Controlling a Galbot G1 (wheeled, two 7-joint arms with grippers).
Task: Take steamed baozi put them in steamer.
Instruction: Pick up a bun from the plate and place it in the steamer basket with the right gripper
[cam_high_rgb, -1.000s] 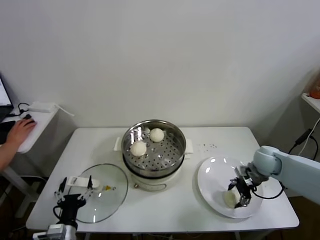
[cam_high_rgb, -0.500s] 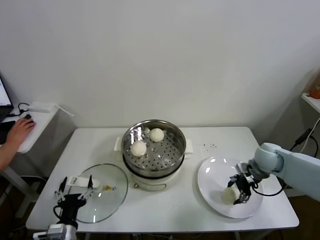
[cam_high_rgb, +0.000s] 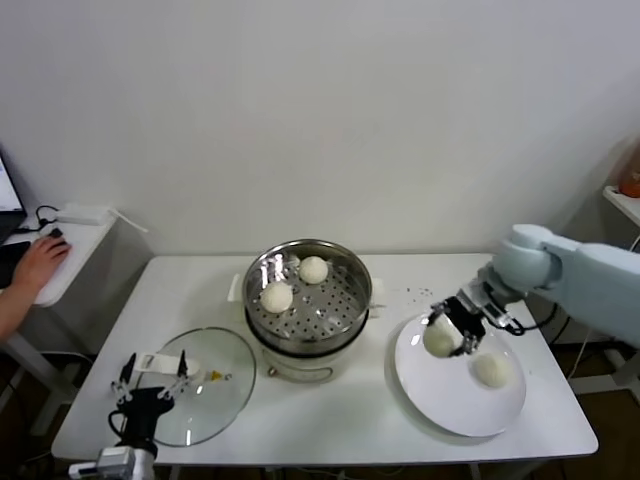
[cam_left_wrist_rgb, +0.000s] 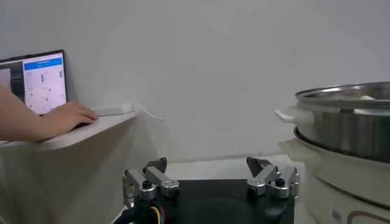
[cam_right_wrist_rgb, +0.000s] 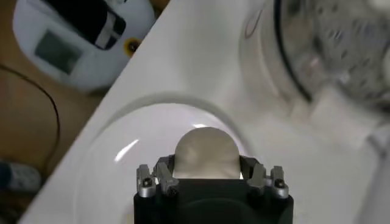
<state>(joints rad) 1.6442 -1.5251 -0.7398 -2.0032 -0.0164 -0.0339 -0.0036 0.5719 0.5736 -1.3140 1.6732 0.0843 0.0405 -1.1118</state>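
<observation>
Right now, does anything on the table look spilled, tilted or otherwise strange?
Nothing serious. A few dark specks lie on the table between the steamer and the plate. The glass lid lies flat beside the steamer. The right gripper holds a baozi above the plate.

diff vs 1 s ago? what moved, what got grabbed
The right gripper, shut on a baozi, has lifted it off the plate and carried it toward the steamer. A second plate baozi now shows. Unchanged: two baozi in the steamer, the glass lid, and the left gripper, open near the lid.
</observation>
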